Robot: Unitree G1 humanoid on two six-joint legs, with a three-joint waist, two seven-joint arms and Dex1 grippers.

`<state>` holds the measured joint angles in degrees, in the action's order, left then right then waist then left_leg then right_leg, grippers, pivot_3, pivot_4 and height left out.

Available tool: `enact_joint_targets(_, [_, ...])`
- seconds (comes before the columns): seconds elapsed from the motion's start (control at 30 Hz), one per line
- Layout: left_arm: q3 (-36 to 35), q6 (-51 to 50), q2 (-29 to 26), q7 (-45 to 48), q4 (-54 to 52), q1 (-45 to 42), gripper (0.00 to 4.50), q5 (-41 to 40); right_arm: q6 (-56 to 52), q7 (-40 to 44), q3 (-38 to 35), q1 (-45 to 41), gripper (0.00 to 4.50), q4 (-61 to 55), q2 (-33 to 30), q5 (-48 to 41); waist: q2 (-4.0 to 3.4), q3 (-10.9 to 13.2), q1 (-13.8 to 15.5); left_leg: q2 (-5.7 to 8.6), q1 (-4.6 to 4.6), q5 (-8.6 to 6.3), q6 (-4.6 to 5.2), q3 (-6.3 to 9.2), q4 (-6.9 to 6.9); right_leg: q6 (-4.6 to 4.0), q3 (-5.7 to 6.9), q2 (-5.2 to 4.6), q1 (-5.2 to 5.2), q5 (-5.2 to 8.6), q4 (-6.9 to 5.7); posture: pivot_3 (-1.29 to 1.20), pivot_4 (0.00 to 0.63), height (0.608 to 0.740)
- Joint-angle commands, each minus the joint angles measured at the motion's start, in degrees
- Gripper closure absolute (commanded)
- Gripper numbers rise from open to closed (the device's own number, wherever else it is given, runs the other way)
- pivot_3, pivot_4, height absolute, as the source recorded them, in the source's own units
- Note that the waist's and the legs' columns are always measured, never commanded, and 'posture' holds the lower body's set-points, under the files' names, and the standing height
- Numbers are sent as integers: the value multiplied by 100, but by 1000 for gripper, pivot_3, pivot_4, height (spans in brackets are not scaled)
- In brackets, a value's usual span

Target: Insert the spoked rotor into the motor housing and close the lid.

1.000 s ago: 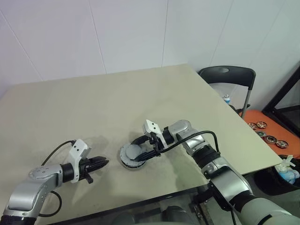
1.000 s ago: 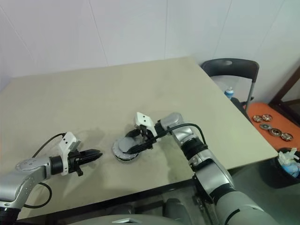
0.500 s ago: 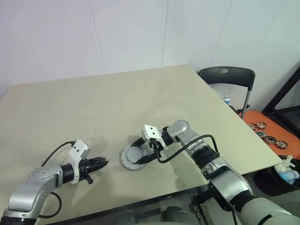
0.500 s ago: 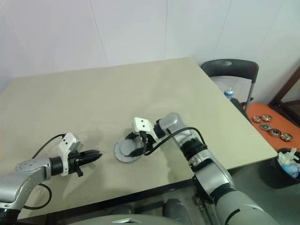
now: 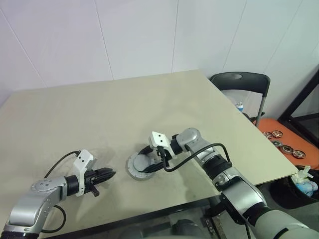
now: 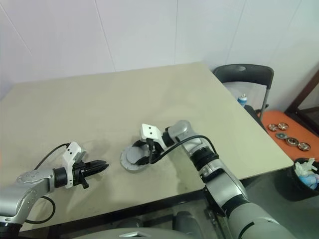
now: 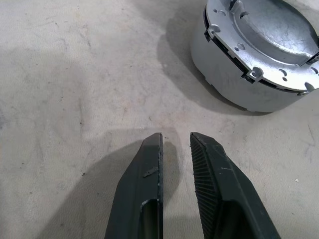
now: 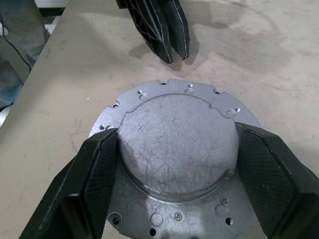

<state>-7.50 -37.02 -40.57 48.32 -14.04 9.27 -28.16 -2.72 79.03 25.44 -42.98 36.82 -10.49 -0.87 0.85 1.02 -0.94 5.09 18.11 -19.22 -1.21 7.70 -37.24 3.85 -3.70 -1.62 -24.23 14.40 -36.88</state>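
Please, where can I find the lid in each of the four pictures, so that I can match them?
Left eye view: lid near the table's front edge, at the right gripper.
Right eye view: lid left of centre, low.
Left wrist view: lid in the upper right corner.
Right wrist view: lid at centre.
Shared landmark: left gripper, pointing at the lid.

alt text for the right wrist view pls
The right gripper straddles the closed lid of the motor housing, one black finger against each side of the raised centre. Beyond it, the left gripper hovers over the beige table.
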Motion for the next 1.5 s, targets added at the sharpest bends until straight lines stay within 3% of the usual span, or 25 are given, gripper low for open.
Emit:
enact_joint_targets(0.03, [-81, 62, -14, -2, -116, -104, 3568, -32, -45, 13, 273, 19, 1268, 292, -106, 372, 0, -2, 3, 0, 0, 0, 0, 0, 0, 0, 0, 0, 0, 0, 0, 0, 0, 740])
enact_joint_targets(0.47, [-156, -308, 87, -146, -339, -703, 3568, -342, -356, -266, 167, -34, 1268, 851, 5, 386, -22, 5, 18, -4, -173, -2, 2, 11, 16, 0, 7, 6, 193, 6, 44, 0, 0, 740])
enact_joint_targets(0.73, [30, -503, 458, -402, -19, -1782, 3568, -478, -336, -243, 155, -54, 1268, 800, -28, 382, -23, 3, 11, -4, -173, -1, 1, 15, 14, 1, 11, 6, 193, 4, 50, 0, 0, 740])
enact_joint_targets(0.9, [762, -506, 692, -165, 379, -2141, 3568, -278, -306, -300, 136, -31, 1268, 771, -18, 386, -28, 4, 8, -4, -169, -1, 2, 15, 19, 2, 11, 6, 192, 4, 53, 0, 0, 740])
enact_joint_targets(1.03, [1010, -534, 701, -29, 414, -2173, 4437, -252, -328, -334, 127, 8, 1268, 706, -20, 382, -25, 3, 4, -4, -167, -1, 2, 16, 17, 2, 11, 7, 191, 4, 53, 0, 0, 740])
enact_joint_targets(1.5, [1503, -452, 775, 123, 591, -2084, 4473, 64, -348, -406, 104, 119, 1268, 570, -67, 386, -36, 10, 7, -5, -165, -2, 2, 18, 20, 3, 11, 6, 192, 6, 58, 0, 0, 740])
